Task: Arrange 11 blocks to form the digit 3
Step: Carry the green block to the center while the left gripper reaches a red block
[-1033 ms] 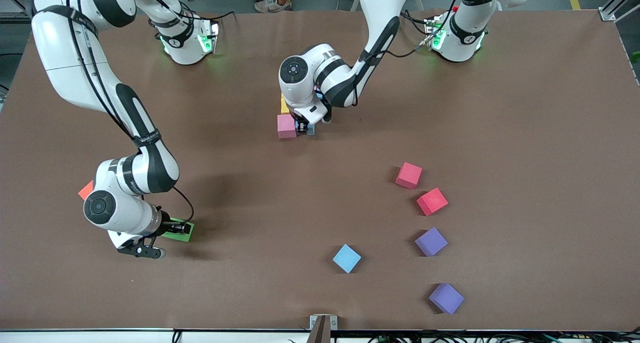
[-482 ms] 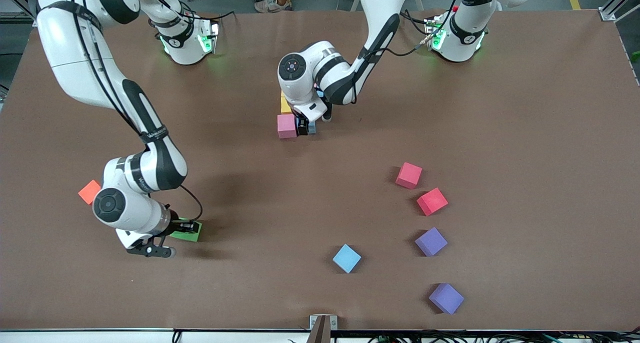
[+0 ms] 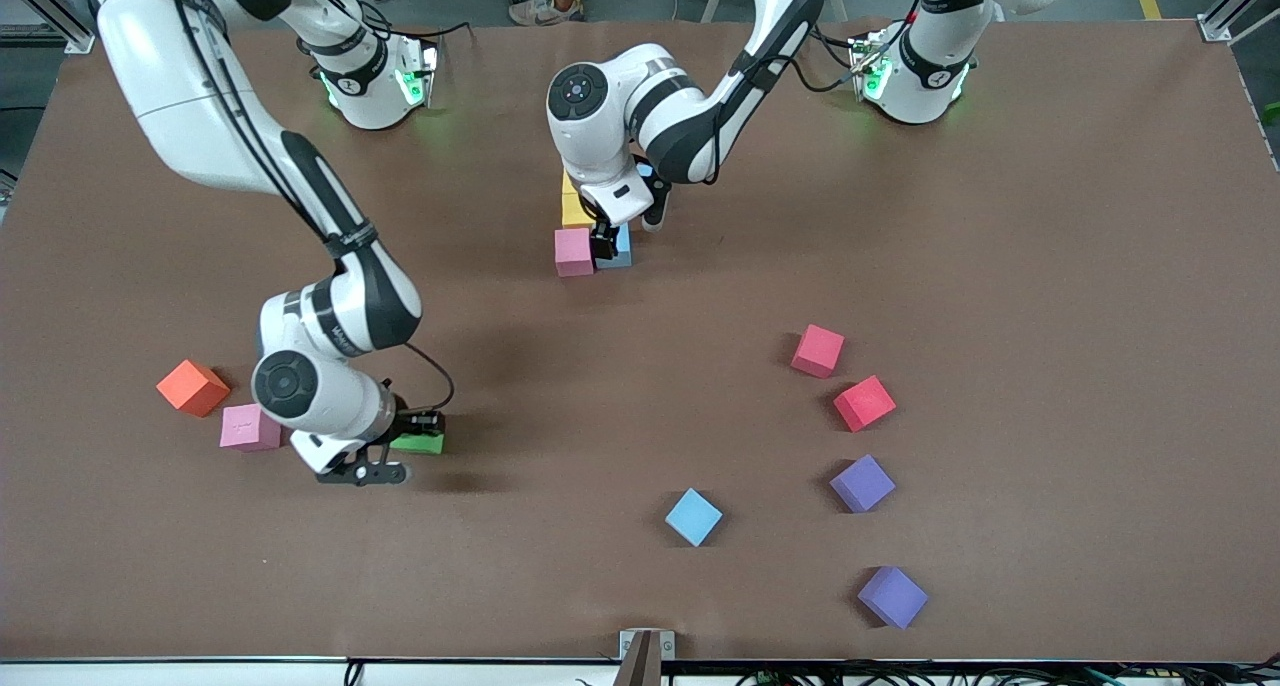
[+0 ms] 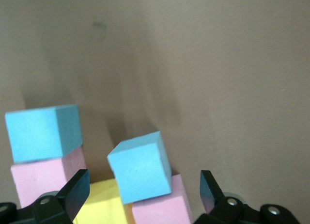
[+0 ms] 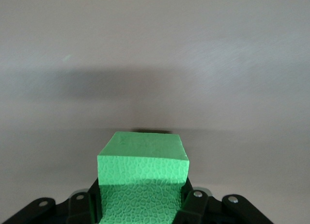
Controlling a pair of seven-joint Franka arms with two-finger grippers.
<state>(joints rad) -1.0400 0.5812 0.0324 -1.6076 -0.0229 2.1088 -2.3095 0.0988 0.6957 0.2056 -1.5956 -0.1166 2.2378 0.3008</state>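
A small cluster of blocks lies near the table's middle: a yellow block (image 3: 572,208), a pink block (image 3: 573,252) and a light blue block (image 3: 617,253) beside it. My left gripper (image 3: 606,240) hangs open just over the light blue block (image 4: 139,167), its fingers (image 4: 77,189) clear of it on either side. The left wrist view also shows another light blue block (image 4: 43,132) and another pink one (image 4: 46,178). My right gripper (image 3: 424,438) is shut on a green block (image 5: 143,173), held just above the table toward the right arm's end.
An orange cube (image 3: 192,387) and a loose pink block (image 3: 248,428) lie beside the right arm's wrist. Toward the left arm's end lie two red blocks (image 3: 818,351) (image 3: 864,402) and two purple ones (image 3: 862,483) (image 3: 892,596). A light blue block (image 3: 693,517) sits nearer the front camera.
My left gripper opened, let go of the light blue block and rose a little. My right arm carried the green block toward the table's middle, uncovering the loose pink block and the orange cube.
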